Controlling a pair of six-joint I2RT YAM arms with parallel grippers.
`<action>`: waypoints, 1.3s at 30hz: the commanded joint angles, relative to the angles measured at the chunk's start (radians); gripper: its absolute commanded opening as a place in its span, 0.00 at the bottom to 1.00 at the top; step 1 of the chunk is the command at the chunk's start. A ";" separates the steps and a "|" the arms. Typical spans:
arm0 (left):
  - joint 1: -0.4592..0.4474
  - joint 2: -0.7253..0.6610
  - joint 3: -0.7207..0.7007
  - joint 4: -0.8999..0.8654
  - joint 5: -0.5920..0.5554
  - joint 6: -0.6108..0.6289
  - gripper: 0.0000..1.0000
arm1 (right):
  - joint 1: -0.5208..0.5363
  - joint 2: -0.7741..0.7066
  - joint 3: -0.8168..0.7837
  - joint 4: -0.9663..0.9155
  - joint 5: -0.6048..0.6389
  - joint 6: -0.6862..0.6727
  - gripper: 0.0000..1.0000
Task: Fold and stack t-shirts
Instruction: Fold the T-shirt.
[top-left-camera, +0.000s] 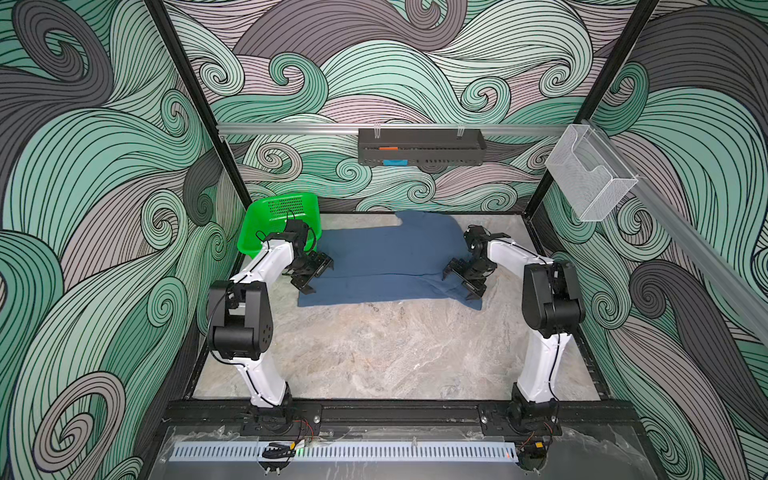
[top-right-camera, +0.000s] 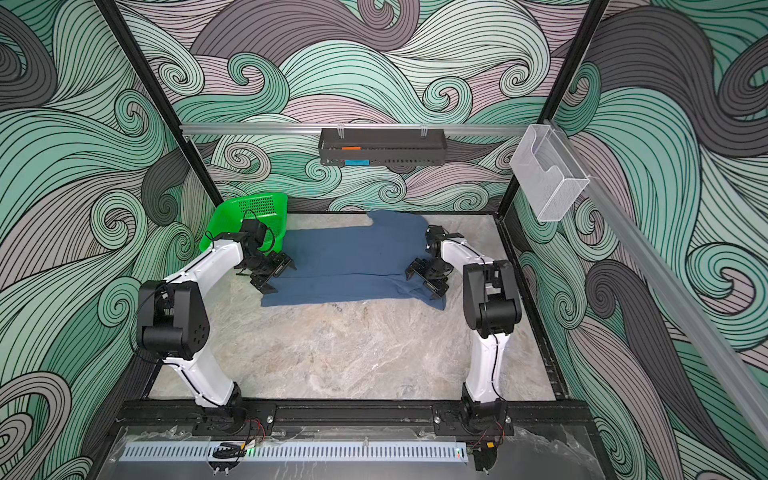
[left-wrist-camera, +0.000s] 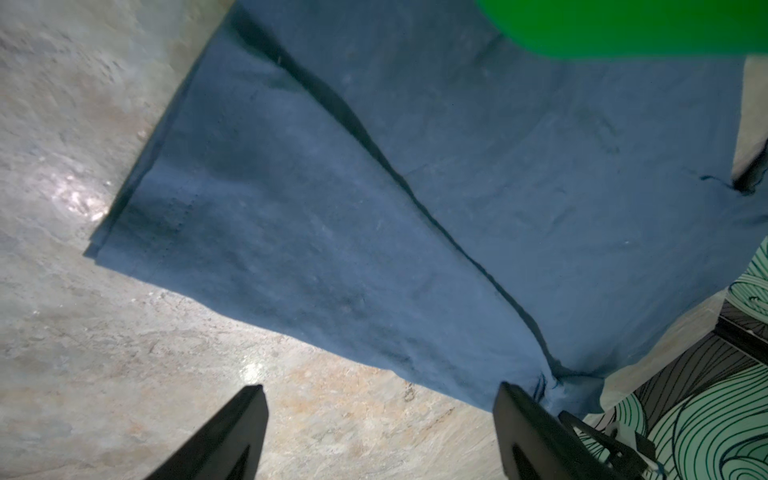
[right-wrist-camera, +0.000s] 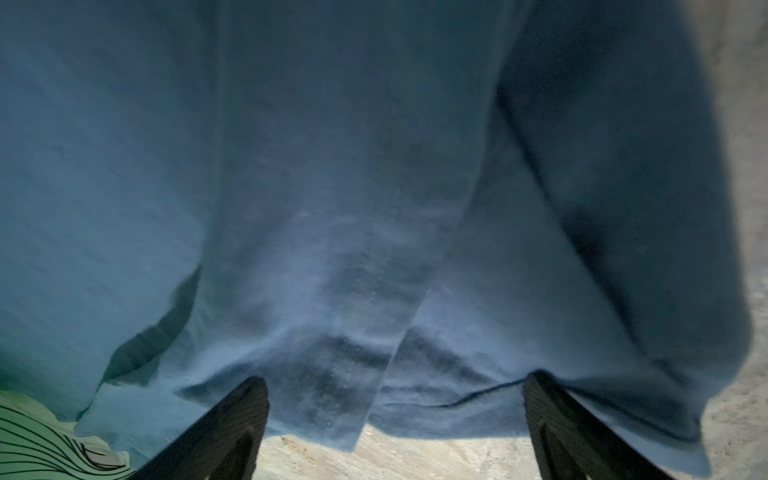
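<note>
Lying part-folded just beside the green basket (top-left-camera: 266, 224), the blue t-shirt (top-left-camera: 386, 257) sits between the open, empty left gripper (top-left-camera: 318, 276) and right gripper (top-left-camera: 457, 286), either of which could snag the cloth and undo the fold.

No lettering, brand, number or sign can be read in any view. An orange strip (top-left-camera: 388, 148) and a blue patch (top-left-camera: 394, 162) on the black tray (top-left-camera: 440, 146) at the back rail may be labels, but both are too small to make out in both top views.
</note>
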 joint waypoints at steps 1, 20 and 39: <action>0.009 -0.066 -0.009 -0.030 -0.072 0.048 0.89 | -0.016 -0.019 -0.051 -0.005 0.004 -0.021 0.99; -0.012 -0.223 -0.176 -0.068 -0.077 0.031 0.89 | -0.103 -0.168 -0.260 -0.032 -0.032 -0.126 0.99; -0.226 -0.055 -0.280 0.184 -0.046 -0.083 0.89 | -0.104 -0.661 -0.447 -0.222 0.035 -0.212 0.99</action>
